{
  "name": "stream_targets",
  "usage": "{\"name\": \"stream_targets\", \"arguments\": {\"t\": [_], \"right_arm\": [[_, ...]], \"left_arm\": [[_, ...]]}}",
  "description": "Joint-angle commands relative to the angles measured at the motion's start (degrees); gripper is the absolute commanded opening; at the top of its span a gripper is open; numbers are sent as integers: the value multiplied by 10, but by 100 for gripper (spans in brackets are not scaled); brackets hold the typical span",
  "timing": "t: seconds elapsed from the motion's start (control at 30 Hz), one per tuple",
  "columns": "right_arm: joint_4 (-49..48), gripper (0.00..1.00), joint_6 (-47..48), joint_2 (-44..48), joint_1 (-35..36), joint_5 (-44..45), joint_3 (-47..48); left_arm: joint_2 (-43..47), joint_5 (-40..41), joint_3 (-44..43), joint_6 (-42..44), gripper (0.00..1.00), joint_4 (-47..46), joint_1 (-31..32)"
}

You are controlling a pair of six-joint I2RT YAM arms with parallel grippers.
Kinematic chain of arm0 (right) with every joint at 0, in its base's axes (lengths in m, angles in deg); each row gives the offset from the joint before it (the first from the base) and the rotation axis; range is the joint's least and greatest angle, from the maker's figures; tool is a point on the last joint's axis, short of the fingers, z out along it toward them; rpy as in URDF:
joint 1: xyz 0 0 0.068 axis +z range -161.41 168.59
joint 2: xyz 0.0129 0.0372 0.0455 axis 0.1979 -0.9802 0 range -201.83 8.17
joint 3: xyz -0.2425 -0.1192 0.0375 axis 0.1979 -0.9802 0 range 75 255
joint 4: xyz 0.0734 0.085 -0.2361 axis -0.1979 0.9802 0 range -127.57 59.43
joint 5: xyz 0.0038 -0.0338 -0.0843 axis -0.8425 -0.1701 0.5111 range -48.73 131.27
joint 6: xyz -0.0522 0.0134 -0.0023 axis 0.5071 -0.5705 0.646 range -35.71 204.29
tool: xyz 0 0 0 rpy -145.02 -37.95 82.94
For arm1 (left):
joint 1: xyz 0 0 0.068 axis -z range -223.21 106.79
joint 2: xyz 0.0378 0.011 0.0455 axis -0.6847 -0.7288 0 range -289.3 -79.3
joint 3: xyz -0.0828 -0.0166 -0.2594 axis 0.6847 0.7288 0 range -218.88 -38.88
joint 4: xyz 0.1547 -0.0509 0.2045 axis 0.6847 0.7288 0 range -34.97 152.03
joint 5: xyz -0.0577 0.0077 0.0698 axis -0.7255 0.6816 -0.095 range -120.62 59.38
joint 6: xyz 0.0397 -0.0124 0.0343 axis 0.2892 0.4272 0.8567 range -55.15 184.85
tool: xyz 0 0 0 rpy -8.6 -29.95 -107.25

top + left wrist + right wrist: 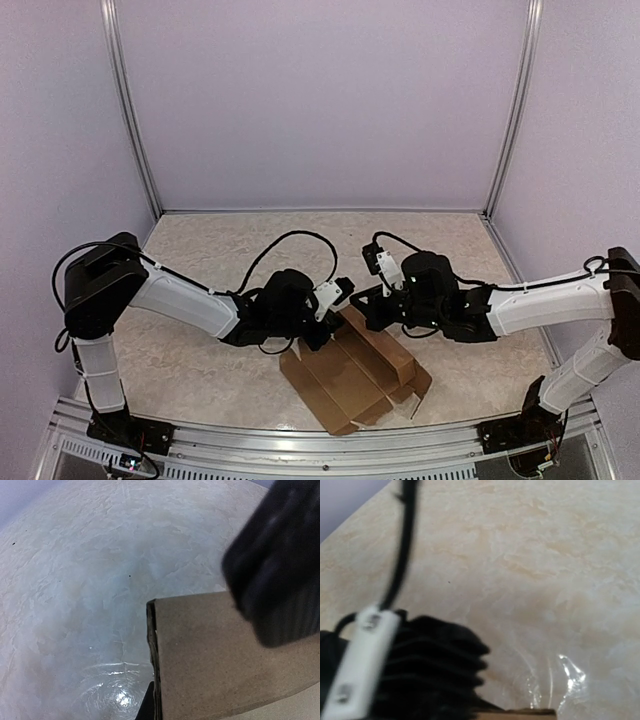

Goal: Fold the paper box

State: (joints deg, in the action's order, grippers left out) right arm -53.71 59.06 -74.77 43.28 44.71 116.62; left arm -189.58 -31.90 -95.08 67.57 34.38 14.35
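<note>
The paper box (350,385), plain brown and half opened, lies on the marbled table (220,250) close to the near rail (300,440). Its raised far flap meets the left gripper (330,315) and the right gripper (368,312), which crowd together over that edge. Both grippers are clenched. A white bracket is fixed to the left arm's wrist, and the tabletop stretches from the box to the back wall (320,100).

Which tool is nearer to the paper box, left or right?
Left, it seems: the left tool lies against the paper box at its far left edge; the right tool sits just beside its far corner.
</note>
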Motion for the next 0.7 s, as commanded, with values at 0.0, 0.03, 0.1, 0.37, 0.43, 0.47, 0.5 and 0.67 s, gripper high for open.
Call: {"name": "stream_targets", "arguments": {"t": [0.0,0.03,0.1,0.37,0.43,0.47,0.5,0.67], "right_arm": [[-49,0,-9,-34,-10,-20,-10],[-57,0,-9,-40,-10,-22,-11],[-70,0,-10,-50,-10,-23,-11],[-86,0,-5,-91,-11,-26,-3],[-87,0,-6,-100,-11,-27,-4],[-87,0,-5,-107,-11,-28,-5],[-88,0,-6,-111,-11,-30,-6],[-102,0,-15,-123,-10,-33,-20]], "left_arm": [[-16,3,-5,-10,0,-15,5],[-17,4,-4,-11,0,-17,5],[-18,3,-4,-12,0,-18,5],[-27,3,-1,-19,0,-30,5],[-28,6,2,-23,0,-36,6],[-29,7,3,-24,0,-39,5],[-29,10,4,-24,0,-41,6],[-35,27,13,-44,10,-61,6]]}}
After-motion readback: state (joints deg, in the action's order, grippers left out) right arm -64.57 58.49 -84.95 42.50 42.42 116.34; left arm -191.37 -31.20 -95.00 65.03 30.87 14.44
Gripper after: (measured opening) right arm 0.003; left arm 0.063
